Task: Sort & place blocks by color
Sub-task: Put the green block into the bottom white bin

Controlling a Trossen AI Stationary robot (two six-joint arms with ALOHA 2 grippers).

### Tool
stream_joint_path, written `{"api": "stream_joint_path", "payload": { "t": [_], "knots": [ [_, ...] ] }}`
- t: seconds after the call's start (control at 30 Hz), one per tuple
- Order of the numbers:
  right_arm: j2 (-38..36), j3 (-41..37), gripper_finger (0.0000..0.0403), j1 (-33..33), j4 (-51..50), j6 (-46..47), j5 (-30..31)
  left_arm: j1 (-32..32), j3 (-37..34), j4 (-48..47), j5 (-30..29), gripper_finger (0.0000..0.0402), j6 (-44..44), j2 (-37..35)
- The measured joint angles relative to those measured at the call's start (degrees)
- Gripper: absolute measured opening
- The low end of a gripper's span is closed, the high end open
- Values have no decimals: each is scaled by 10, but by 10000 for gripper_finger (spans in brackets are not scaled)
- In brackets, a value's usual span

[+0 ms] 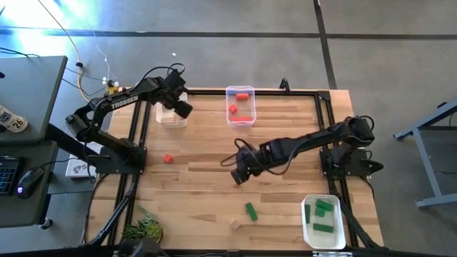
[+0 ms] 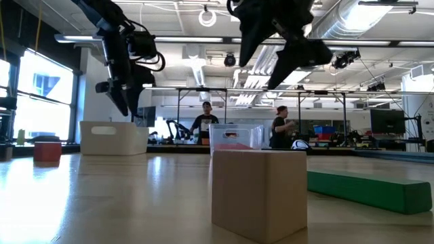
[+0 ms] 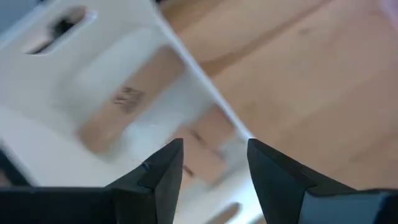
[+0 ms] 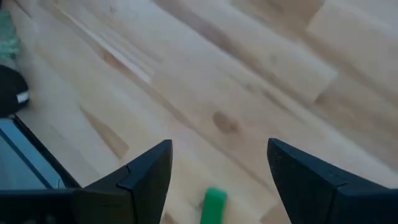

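My left gripper (image 3: 214,162) hangs open over the white bin (image 1: 171,116), which holds pale wood blocks (image 3: 121,102); nothing is between its fingers. My right gripper (image 1: 239,173) stands open above bare table near the middle, also with nothing between its fingers. A green block (image 1: 250,210) lies flat on the table nearer the front edge and shows ahead of the right fingers (image 4: 213,205). Beside it a pale wood block (image 1: 234,224) sits on the table. A red block (image 1: 168,158) rests on the table at the left.
A clear bin (image 1: 240,106) with red blocks stands at the far edge. At the near right corner, a white bin (image 1: 321,223) holds green blocks. A green plant (image 1: 143,228) lies at the near left corner. People stand in the room beyond (image 2: 205,122).
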Motion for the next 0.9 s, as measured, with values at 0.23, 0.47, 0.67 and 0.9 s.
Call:
{"api": "stream_joint_path", "payload": {
  "t": [0.23, 0.47, 0.67, 0.9],
  "knots": [
    [19, 0, 248, 52, -17, 53, -2, -36, 0, -1, 73, 164, -52, -11],
    [57, 0, 248, 102, -11, 88, -33, -104, 0, 0, 84, 163, -123, -42],
    [90, 0, 248, 133, 6, 110, -47, -164, 0, 0, 83, 163, -177, -60],
    [121, 0, 248, 154, 30, 131, -58, -227, 0, 0, 80, 163, -216, -68]
  ]
}}
